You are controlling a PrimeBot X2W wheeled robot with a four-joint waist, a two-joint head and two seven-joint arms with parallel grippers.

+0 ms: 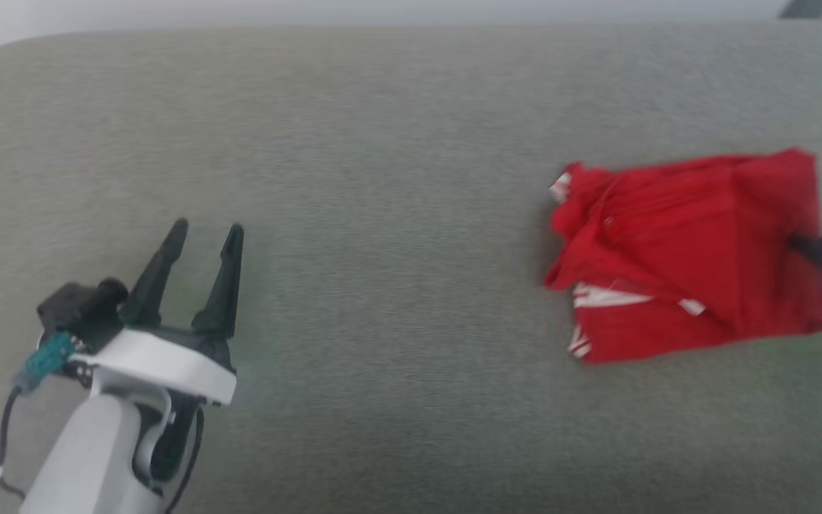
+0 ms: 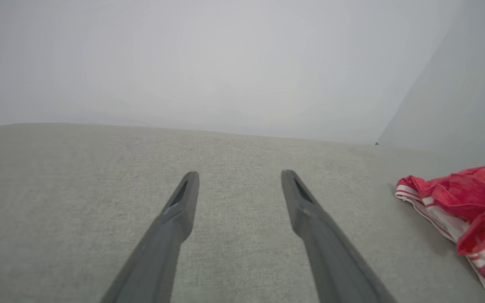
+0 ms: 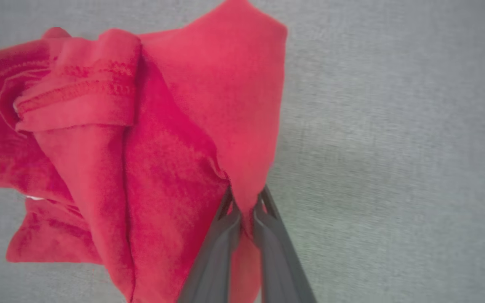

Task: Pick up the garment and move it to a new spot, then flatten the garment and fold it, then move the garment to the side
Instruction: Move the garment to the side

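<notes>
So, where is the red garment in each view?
Head view: garment at far right, mid height.
Left wrist view: garment in the lower right corner.
Right wrist view: garment left and centre, pinched by the right gripper.
Shared landmark: the grey cloth surface beneath it.

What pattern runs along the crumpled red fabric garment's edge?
Red-and-white stripes, on the edge band of the red garment; clearest in the left wrist view.
</notes>
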